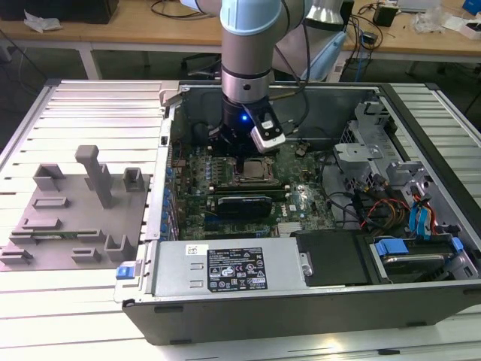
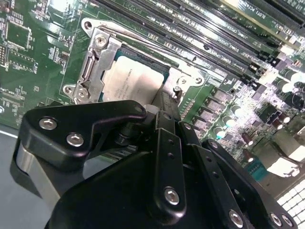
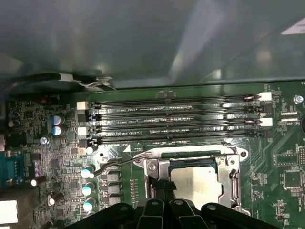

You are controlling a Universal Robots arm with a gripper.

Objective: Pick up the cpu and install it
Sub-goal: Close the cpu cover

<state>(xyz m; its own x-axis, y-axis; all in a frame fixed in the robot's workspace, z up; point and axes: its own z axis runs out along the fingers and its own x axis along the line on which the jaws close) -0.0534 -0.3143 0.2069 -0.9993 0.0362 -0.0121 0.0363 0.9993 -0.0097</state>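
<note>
The cpu [image 1: 258,169] lies flat in the socket on the green motherboard [image 1: 297,204] inside the open computer case. Its silver top shows in both wrist views [image 2: 129,85] [image 3: 196,185], framed by the metal socket bracket [image 2: 96,61] [image 3: 234,172]. My gripper [image 1: 240,153] hangs just above the socket's edge. Its black fingers [image 2: 167,107] stand together beside the chip, at the bracket's side [image 3: 162,184], with nothing between them. The gripper [image 2: 173,93] is shut and does not hold the cpu.
Memory slots [image 3: 176,119] run beside the socket, and the thin socket lever [image 3: 114,164] sticks out to one side. A power supply [image 1: 225,267] lines the case front. Drive cages and cables [image 1: 391,195] fill the exterior view's right. A grey fixture plate [image 1: 75,218] lies on the exterior view's left.
</note>
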